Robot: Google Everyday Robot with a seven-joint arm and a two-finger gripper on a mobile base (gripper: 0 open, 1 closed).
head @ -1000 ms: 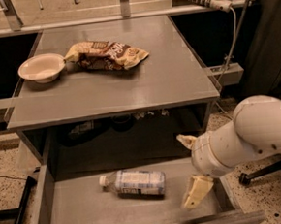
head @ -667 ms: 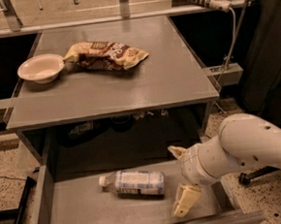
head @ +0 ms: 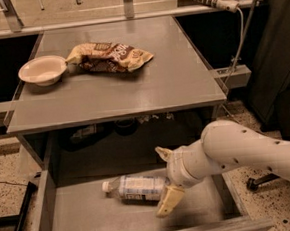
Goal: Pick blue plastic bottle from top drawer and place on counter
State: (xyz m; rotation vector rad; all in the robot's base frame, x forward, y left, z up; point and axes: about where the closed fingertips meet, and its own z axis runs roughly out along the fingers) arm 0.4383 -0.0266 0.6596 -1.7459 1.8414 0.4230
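The blue plastic bottle [head: 135,187] lies on its side on the floor of the open top drawer [head: 83,227], white cap pointing left. My gripper [head: 165,178] is down in the drawer at the bottle's right end. It is open, with one cream fingertip [head: 162,153] behind the bottle and the other [head: 169,201] in front of it. The bottle's base sits at the gap between them. The counter [head: 172,80] is the grey tabletop above the drawer.
A brown-and-cream snack bag [head: 109,56] and a cream bowl [head: 42,70] sit at the counter's back left. My white arm [head: 253,151] reaches in from the right over the drawer's side wall. A cable [head: 239,35] hangs at the right.
My arm has moved left along the drawer, bringing the open gripper from right of the bottle up to its base end. The bottle has not moved.
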